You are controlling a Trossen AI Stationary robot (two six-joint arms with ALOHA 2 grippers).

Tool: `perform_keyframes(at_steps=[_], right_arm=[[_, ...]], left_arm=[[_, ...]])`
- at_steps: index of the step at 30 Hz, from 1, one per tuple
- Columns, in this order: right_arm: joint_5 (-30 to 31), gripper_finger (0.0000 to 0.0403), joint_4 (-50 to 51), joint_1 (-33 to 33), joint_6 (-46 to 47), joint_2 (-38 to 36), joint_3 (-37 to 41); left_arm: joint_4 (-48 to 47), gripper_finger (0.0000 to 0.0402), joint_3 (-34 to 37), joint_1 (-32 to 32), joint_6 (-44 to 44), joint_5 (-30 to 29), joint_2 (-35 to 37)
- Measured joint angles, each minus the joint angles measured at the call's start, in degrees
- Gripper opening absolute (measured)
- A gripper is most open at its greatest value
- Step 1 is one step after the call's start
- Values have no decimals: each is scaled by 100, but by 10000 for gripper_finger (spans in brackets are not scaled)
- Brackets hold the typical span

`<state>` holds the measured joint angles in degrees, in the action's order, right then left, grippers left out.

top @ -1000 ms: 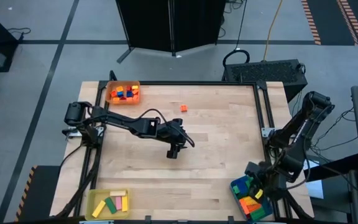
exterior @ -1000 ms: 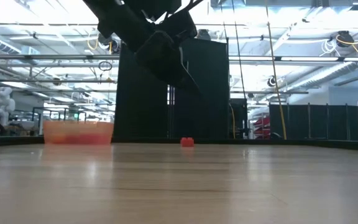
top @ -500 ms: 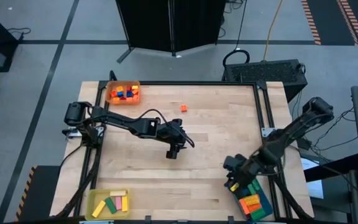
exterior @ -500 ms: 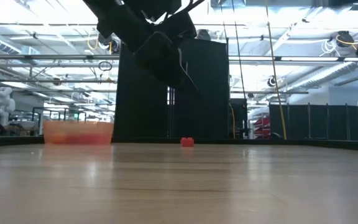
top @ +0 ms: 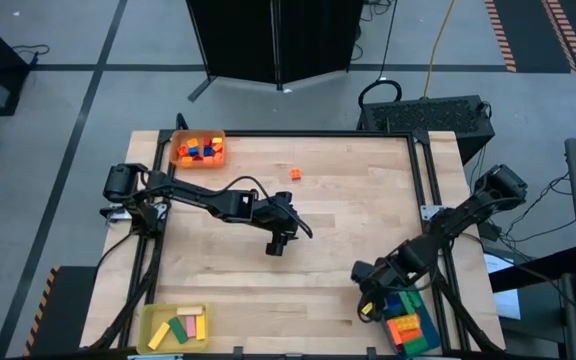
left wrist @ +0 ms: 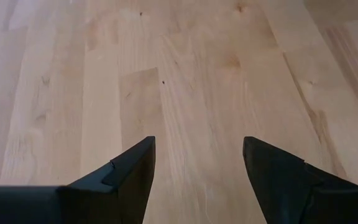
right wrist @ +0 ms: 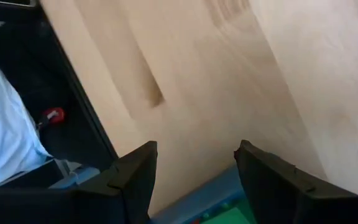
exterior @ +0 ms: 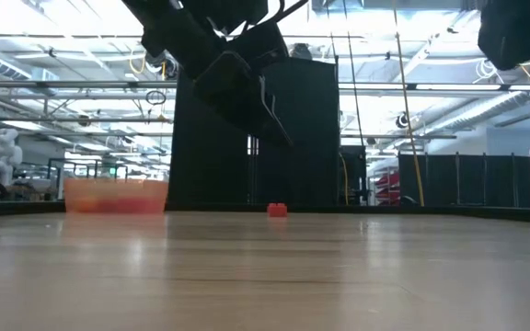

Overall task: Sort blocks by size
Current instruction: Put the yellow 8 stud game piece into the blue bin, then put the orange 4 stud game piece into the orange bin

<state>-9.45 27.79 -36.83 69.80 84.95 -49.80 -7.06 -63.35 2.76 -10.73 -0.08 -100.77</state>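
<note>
My left gripper (top: 277, 246) hangs over the bare middle of the wooden table (top: 348, 210), fingers (left wrist: 129, 168) spread apart with nothing between them; through its wrist camera I see only wood grain in the gap. My right gripper (top: 366, 305) sits at the near right corner, just beside the blue tray (top: 415, 322), and its fingers (right wrist: 135, 171) also stand apart and empty, with table surface and a sliver of the tray's blue edge (right wrist: 219, 190) showing past them.

The blocks are spread over four places. One small orange-red block (top: 295, 174) lies alone on the table toward the far side, well apart from both of my grippers; from table height it shows as a little red lump (exterior: 277, 211) against the dark background. The orange tray (top: 179, 142) at the far left corner holds a cluster of small blocks (top: 200, 150) in red, yellow and blue. The yellow tray (top: 153, 325) at the near left corner holds a few longer pieces (top: 186, 326) (green, pink and yellow, lying side by side). The blue tray at the near right holds larger bricks (top: 403, 325), green and orange among them, partly hidden by my right arm.
</note>
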Motion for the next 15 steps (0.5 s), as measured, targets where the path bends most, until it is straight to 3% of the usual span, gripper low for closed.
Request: perform_keyframes(at_steps=[9, 15], right_arm=[[-149, 212, 791, -41, 77, 2, 9], [246, 212, 759, 196, -758, -28, 9]], left_arm=[[4, 241, 2, 0, -6, -30, 0], [-294, 241, 2, -159, -31, -380, 3]])
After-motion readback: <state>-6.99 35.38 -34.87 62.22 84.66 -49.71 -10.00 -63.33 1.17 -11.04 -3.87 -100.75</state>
